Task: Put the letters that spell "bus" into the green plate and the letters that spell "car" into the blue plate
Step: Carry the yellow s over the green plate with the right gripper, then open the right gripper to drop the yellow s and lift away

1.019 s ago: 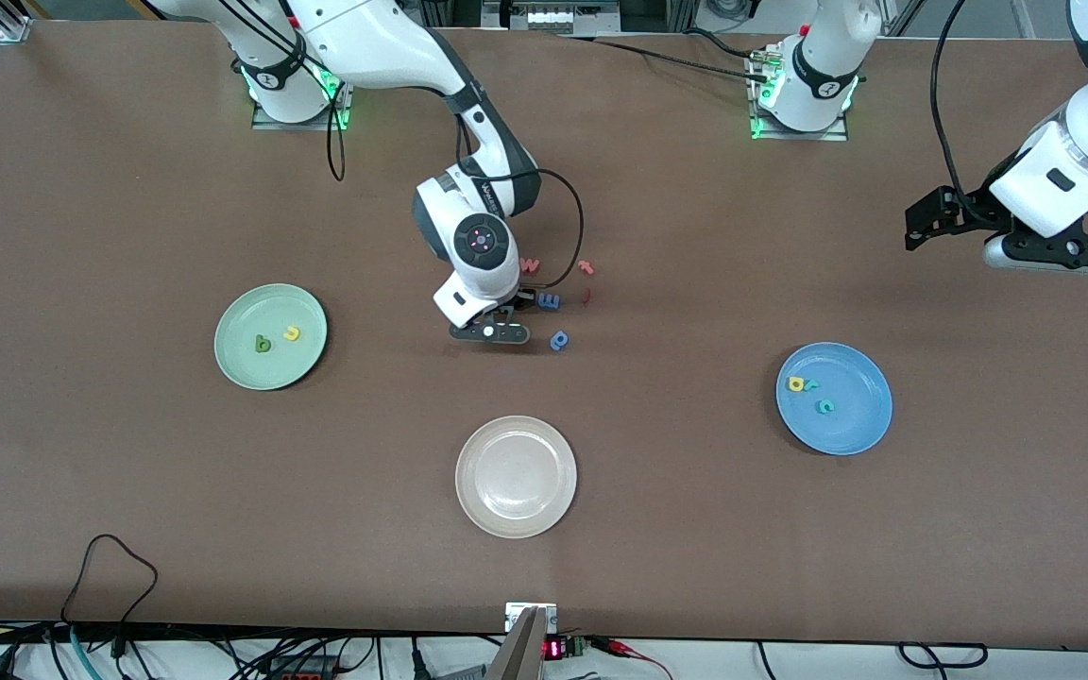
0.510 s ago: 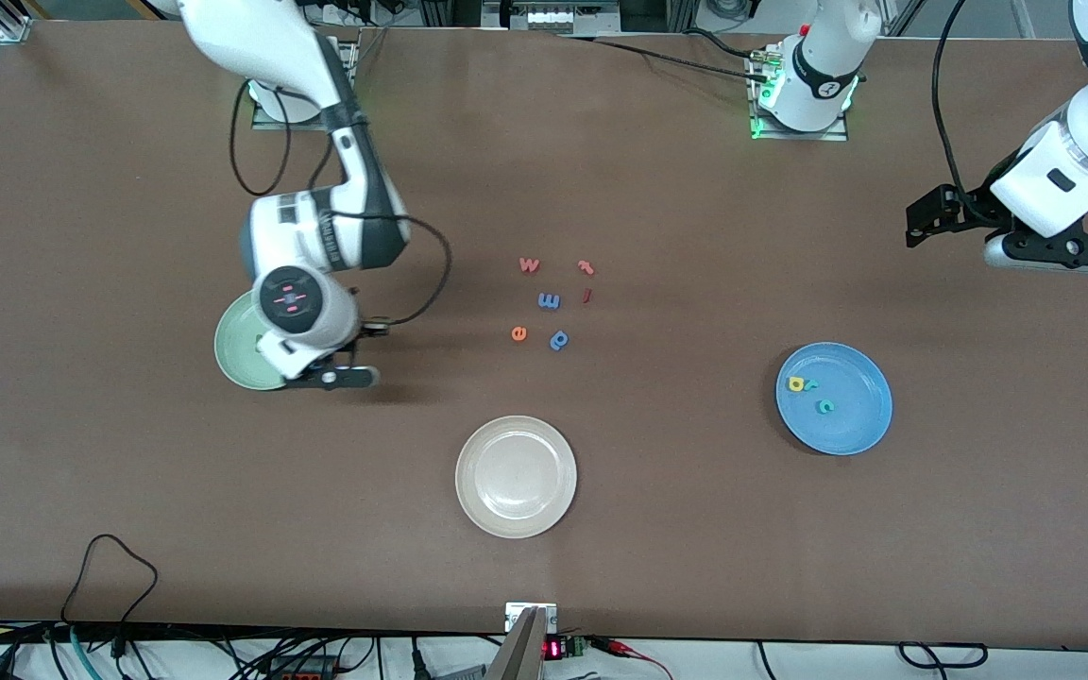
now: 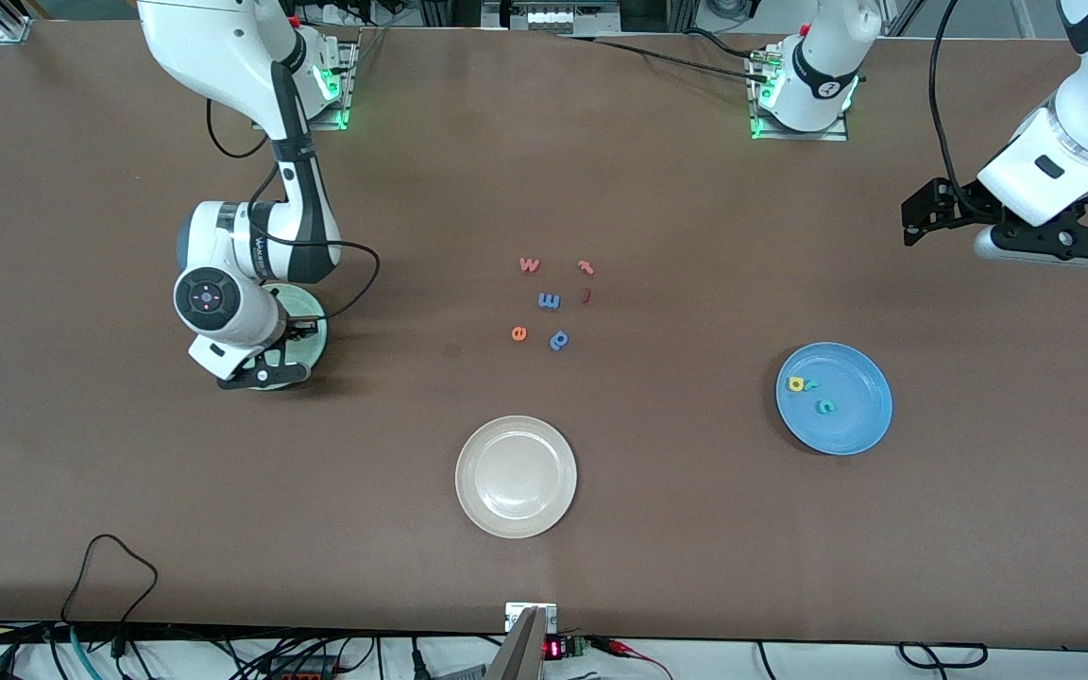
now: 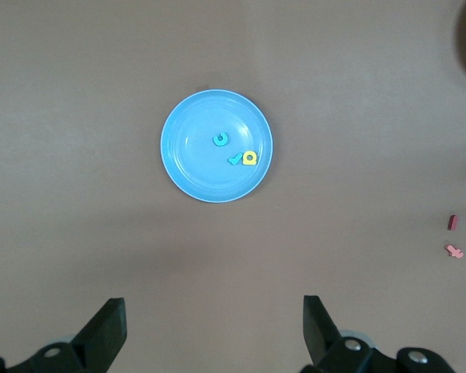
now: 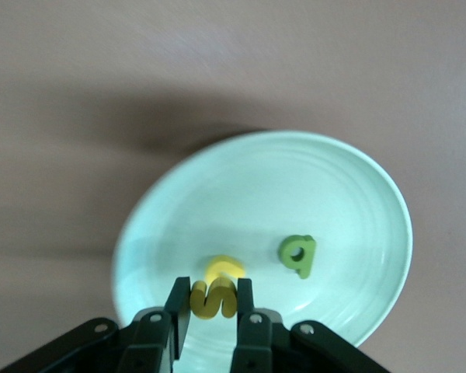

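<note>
My right gripper (image 3: 261, 378) hangs over the green plate (image 3: 311, 323), shut on the yellow s (image 5: 212, 299). In the right wrist view the s sits between the fingers of this gripper (image 5: 212, 291), just above the plate (image 5: 295, 179). The yellow u (image 5: 224, 268) and the dark green b (image 5: 298, 254) lie on that plate. The blue plate (image 3: 851, 420) holds the yellow a (image 3: 796, 383), teal r (image 3: 812, 384) and teal c (image 3: 824, 406). My left gripper (image 3: 1054, 250) waits open above the table at the left arm's end, empty (image 4: 213, 311), with the blue plate (image 4: 198, 167) in its view.
A white plate (image 3: 516, 477) lies near the front edge at mid-table. Loose letters lie in a cluster at the centre: orange w (image 3: 529, 264), red t (image 3: 586, 267), blue m (image 3: 549, 300), orange e (image 3: 518, 332), blue p (image 3: 559, 339). A black cable (image 3: 110, 567) loops at the near edge.
My right arm has swung from the letter cluster at the centre over to the green plate, carrying the yellow s. The left arm has barely shifted.
</note>
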{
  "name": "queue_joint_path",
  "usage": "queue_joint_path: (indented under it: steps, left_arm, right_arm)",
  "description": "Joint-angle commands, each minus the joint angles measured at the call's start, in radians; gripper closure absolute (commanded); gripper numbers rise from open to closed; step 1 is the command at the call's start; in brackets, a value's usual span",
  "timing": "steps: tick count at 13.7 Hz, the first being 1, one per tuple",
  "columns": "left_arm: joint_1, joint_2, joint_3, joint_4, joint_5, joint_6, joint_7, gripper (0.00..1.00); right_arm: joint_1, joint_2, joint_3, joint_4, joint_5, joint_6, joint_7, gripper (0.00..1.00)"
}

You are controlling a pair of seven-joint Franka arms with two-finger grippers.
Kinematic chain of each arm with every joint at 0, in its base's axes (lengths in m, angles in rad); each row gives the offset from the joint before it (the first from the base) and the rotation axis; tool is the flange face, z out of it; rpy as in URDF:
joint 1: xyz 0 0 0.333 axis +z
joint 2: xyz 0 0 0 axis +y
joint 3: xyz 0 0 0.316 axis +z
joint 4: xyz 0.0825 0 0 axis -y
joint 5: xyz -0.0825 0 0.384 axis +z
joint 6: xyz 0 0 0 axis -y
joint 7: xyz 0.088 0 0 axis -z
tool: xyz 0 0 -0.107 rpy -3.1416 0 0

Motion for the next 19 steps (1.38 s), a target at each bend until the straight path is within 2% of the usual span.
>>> queue_joint_path:
  steps: [1, 6, 7, 8, 9, 10, 12, 15, 16, 19]
  left_arm:
    - [0.015, 0.018, 0.006, 0.03, 0.009, -0.022, 0.021, 0.0]
    - [0.015, 0.017, -0.002, 0.035, 0.003, -0.05, 0.015, 0.0]
    - [0.015, 0.017, 0.0, 0.035, 0.003, -0.05, 0.02, 0.0]
    - [0.015, 0.017, 0.0, 0.035, 0.003, -0.047, 0.02, 0.0]
    - [0.015, 0.017, 0.0, 0.035, 0.003, -0.044, 0.02, 0.0]
    - [0.014, 0.015, -0.003, 0.035, 0.003, -0.042, 0.015, 0.0]
    - [0.014, 0.015, -0.003, 0.036, 0.003, -0.044, 0.018, 0.0]
    - [0.014, 0.015, -0.003, 0.035, 0.003, -0.048, 0.021, 0.0]
    - [0.014, 0.015, -0.003, 0.036, 0.003, -0.048, 0.021, 0.0]
    - [0.014, 0.015, -0.003, 0.036, 0.003, -0.05, 0.021, 0.0]
  right_arm:
    - [0.003, -0.096, 0.002, -0.101, 0.013, 0.033, -0.023, 0.83]
    - [0.003, -0.099, 0.007, -0.132, 0.047, 0.044, -0.023, 0.81]
    - [0.003, -0.09, 0.009, -0.132, 0.047, 0.056, -0.021, 0.77]
    - [0.006, -0.084, 0.01, -0.132, 0.048, 0.059, -0.02, 0.66]
    - [0.004, -0.084, 0.01, -0.13, 0.059, 0.061, -0.02, 0.4]
    - [0.006, -0.078, 0.01, -0.127, 0.085, 0.059, -0.017, 0.0]
    - [0.019, -0.09, 0.009, -0.116, 0.113, 0.044, 0.012, 0.0]
    - [0.01, -0.198, -0.001, -0.022, 0.111, -0.066, 0.132, 0.0]
    - [0.013, -0.215, -0.017, 0.038, 0.108, -0.144, 0.181, 0.0]
    - [0.001, -0.208, -0.071, 0.309, 0.07, -0.423, 0.297, 0.0]
